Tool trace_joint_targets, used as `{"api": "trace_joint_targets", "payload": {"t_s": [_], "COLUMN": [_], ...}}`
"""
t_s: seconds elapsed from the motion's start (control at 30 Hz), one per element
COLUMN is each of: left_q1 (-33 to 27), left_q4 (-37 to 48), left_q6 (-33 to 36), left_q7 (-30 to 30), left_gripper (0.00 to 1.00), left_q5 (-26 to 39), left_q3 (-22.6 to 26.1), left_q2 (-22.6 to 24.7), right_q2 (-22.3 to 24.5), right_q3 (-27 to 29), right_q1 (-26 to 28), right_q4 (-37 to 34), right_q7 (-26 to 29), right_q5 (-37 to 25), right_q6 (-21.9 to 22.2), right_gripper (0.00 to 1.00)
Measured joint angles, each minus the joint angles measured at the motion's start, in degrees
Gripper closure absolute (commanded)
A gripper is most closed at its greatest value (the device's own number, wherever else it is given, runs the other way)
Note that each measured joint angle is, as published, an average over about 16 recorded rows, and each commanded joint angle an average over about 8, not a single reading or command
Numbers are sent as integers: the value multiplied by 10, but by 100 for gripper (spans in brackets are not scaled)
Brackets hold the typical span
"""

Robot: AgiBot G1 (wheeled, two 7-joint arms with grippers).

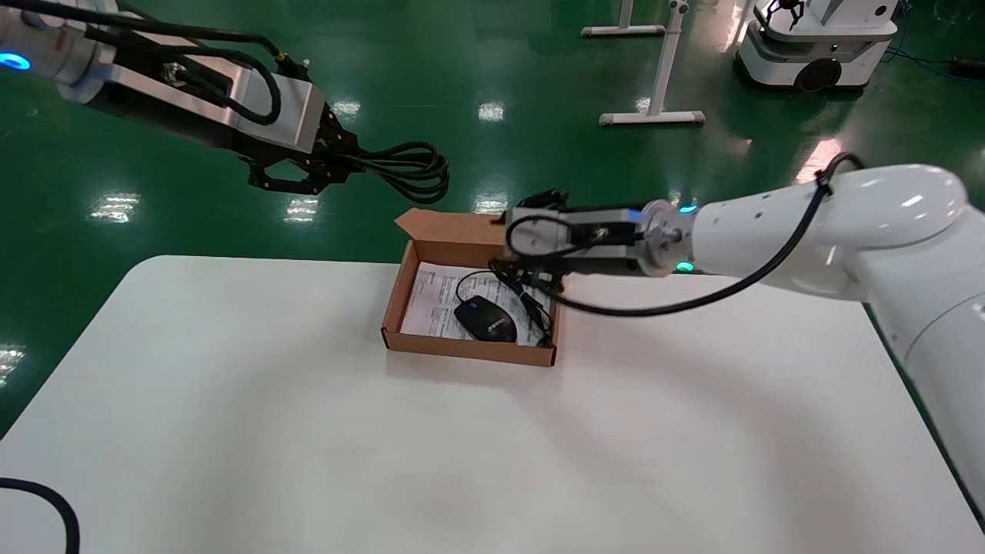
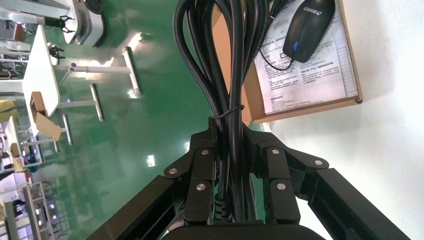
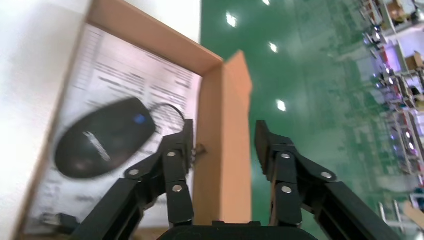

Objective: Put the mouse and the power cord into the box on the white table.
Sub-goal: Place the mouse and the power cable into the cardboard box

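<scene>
The left gripper [image 1: 312,165], clamped on the power cord [image 1: 408,171], hung left of and beyond the box [image 1: 462,350], where the mouse [image 1: 485,318] lay; the right gripper [image 3: 222,150] gaped over its far wall.

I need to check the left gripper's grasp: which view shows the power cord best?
Left wrist view: power cord fills it, clamped between left gripper fingers. Head view shows its loops small; right wrist view shows none.

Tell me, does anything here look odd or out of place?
Nothing damaged. The power cord hangs off the table in the left gripper, over green floor, and the right gripper straddles the box lid.
</scene>
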Motion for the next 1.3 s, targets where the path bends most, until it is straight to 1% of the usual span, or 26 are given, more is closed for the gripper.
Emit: {"api": "trace_joint_targets", "payload": {"t_s": [0.13, 0.27, 0.37, 0.5, 0.63, 0.73, 0.87, 1.0, 1.03, 1.07, 1.1, 1.27, 1.3], "left_q1": [22, 55, 84, 125, 161, 183, 205, 220, 223, 225, 227, 232, 232], "left_q4": [24, 51, 70, 83, 81, 70, 49, 30, 26, 23, 19, 7, 5], "left_q6": [-14, -42, -79, -144, -213, -258, -303, -326, -329, -331, -333, -338, -339], "left_q7": [10, 25, 38, 55, 66, 67, 58, 40, 36, 31, 26, 5, 2], "left_gripper": [100, 100, 100, 100, 100, 100, 100, 100, 97, 91, 80, 18, 8], "left_q5": [-5, -11, -17, -25, -33, -38, -46, -55, -57, -58, -60, -67, -68], "left_q3": [-1, -5, -8, -12, -14, -13, -9, -1, 2, 4, 8, 23, 26], "left_q2": [20, 46, 68, 93, 111, 118, 121, 121, 121, 121, 121, 121, 121], "right_q2": [24, 56, 85, 121, 149, 164, 175, 181, 181, 182, 182, 184, 184], "right_q3": [5, 13, 17, 19, 17, 16, 14, 13, 13, 13, 13, 14, 14], "right_q1": [21, 42, 55, 68, 74, 76, 76, 77, 77, 77, 77, 78, 78], "right_q4": [-22, -46, -61, -76, -86, -93, -100, -105, -107, -108, -109, -114, -115], "right_q7": [0, -2, -6, -15, -24, -29, -34, -36, -36, -36, -37, -37, -37], "right_q5": [11, 23, 28, 31, 30, 28, 25, 24, 24, 24, 24, 26, 26], "right_q6": [-13, -43, -73, -118, -160, -182, -198, -205, -206, -207, -207, -210, -210], "right_gripper": [0, 0, 0, 0, 0, 0, 0, 0, 0, 0, 0, 0, 0]}}
